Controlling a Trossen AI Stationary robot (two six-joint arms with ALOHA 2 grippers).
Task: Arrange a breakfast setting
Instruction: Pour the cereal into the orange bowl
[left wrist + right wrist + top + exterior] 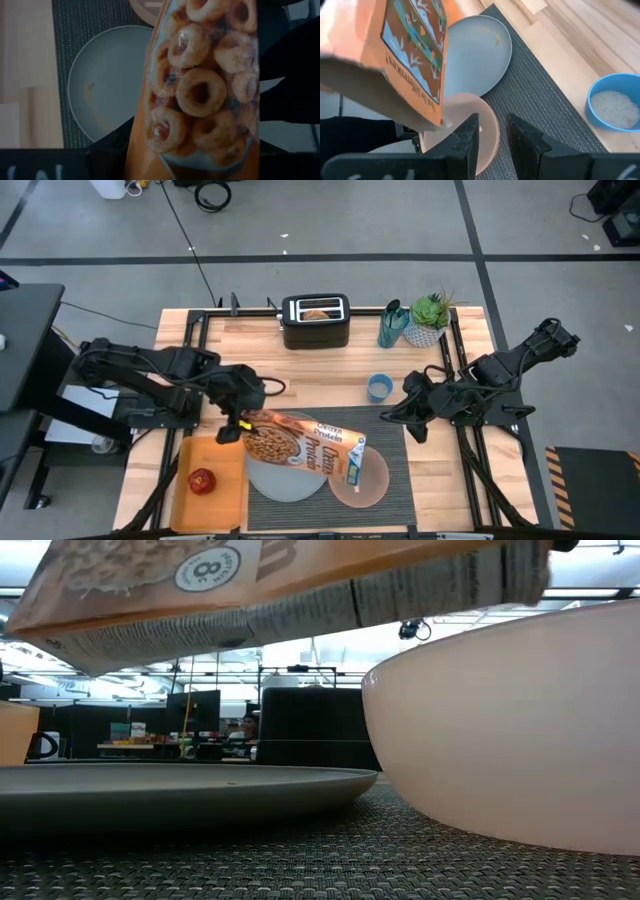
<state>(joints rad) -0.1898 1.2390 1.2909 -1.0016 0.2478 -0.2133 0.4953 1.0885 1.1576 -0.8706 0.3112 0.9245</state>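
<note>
My left gripper (235, 428) is shut on an orange cereal box (300, 445), which shows brown cereal rings in the left wrist view (200, 90). The box hangs over the pale blue-grey plate (275, 480), with its far end above the pink bowl (372, 480). Plate and bowl rest on the dark ribbed mat (395, 480). A red apple (202, 480) lies on the orange tray (225, 490). A bagel (318, 311) sticks out of the black toaster (316, 330). My right gripper (493, 135) is open and empty, right of the bowl (485, 130). My left gripper holds the cereal box by its end toward the table's left (250, 425), pinched between the two fingers, one dark finger (290, 90) beside the box's printed face. The box is lifted clear and lies nearly flat above the plate, its other end (355, 460) over the bowl.
A small blue cup (379, 387) of white grains stands on the wood behind the mat. A teal cup (392, 328) and a potted plant (430, 320) stand at the far right. Bare wood lies between the toaster and the mat.
</note>
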